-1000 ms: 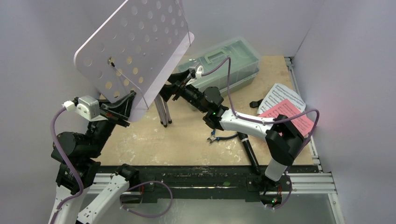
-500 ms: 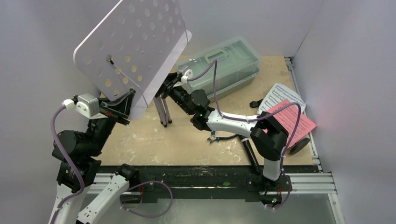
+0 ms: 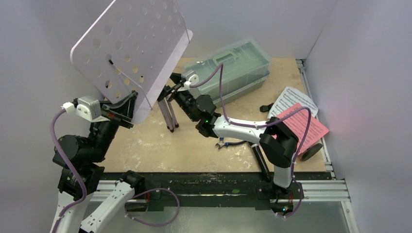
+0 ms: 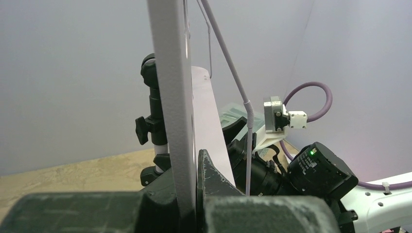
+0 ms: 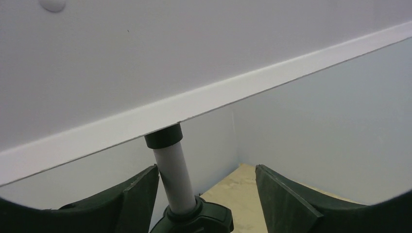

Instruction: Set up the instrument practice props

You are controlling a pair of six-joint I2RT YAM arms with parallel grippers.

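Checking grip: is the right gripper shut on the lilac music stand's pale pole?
No, the right gripper stands open, the pole between its jaws.

My two arms (image 3: 243, 127) have black joints and white links, each trailed by a purple cable (image 3: 55, 131). White-grey camera boxes (image 3: 88, 108) cap my wrists. My right gripper (image 5: 206, 170) has dark green fingers (image 5: 138, 196).
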